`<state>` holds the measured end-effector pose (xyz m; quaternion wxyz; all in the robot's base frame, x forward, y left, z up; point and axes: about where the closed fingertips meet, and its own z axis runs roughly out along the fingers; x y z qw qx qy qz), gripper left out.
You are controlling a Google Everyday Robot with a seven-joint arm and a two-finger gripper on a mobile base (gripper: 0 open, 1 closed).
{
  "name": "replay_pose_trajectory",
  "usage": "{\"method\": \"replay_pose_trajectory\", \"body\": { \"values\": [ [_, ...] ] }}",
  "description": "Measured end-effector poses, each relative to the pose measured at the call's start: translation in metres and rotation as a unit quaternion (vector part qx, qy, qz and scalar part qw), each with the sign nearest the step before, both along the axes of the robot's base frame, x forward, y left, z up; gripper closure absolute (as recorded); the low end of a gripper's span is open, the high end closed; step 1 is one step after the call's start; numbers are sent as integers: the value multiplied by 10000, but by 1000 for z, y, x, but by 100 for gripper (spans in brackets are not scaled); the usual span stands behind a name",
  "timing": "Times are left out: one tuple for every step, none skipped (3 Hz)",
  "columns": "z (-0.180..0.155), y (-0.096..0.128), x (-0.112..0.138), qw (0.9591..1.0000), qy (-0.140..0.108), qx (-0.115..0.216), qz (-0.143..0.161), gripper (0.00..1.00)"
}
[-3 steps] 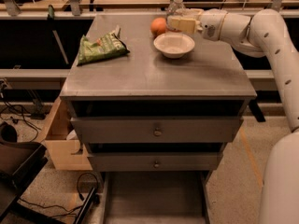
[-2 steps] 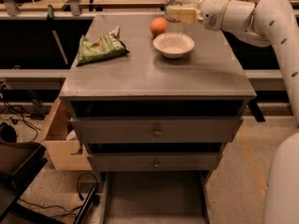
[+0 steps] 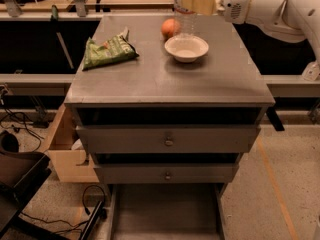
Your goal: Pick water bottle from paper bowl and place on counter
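The water bottle (image 3: 186, 20) is clear plastic and hangs upright in the air, its bottom just above the far rim of the white paper bowl (image 3: 186, 49). My gripper (image 3: 192, 2) reaches in from the upper right and is shut on the bottle's upper part; the cap is out of view above the frame's top edge. The bowl looks empty and sits at the back right of the grey counter (image 3: 165, 79).
An orange fruit (image 3: 170, 27) lies just left of the bowl and behind it. A green snack bag (image 3: 107, 50) lies at the back left of the counter. Two knobbed drawers (image 3: 169, 140) sit below. My white arm (image 3: 270, 6) spans the upper right.
My gripper has risen with the water bottle in it, and the bottle's bottom now hangs above the bowl's rim. Bowl, orange and bag have not moved.
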<state>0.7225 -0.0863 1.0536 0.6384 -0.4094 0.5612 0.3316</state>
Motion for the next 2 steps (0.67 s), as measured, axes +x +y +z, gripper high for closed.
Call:
{"method": "replay_pose_trajectory", "body": {
  "values": [
    [-6,5,-35,9997,149,89,169,100],
    [-47,2,-66,9977,645,26,187,100]
  ]
}}
